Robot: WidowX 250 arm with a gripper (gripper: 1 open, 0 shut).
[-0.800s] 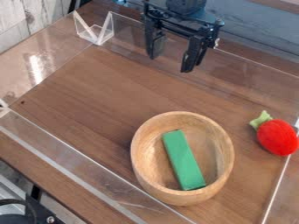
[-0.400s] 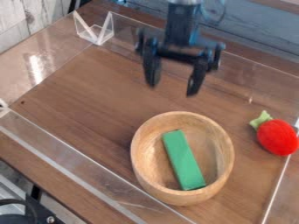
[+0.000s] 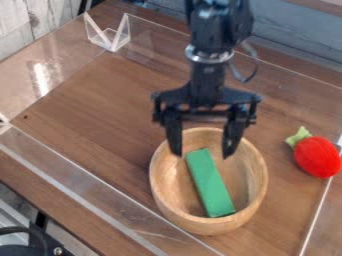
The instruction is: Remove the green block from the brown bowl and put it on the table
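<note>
Green block (image 3: 210, 184) is sitting inside the brown wooden bowl (image 3: 171, 198), and the black gripper (image 3: 202, 146) just swung from the back to right over the bowl, fingers spread wide, holding nothing. Looks like the grab's next.

The dark gripper (image 3: 202, 145) is coming down and across toward the brown bowl (image 3: 167, 182), arriving from the far side of the table (image 3: 96, 118). Its fingers are now hanging over the bowl's far rim, and the green block (image 3: 210, 184) is now lying just beyond and between them, toward me.
</note>
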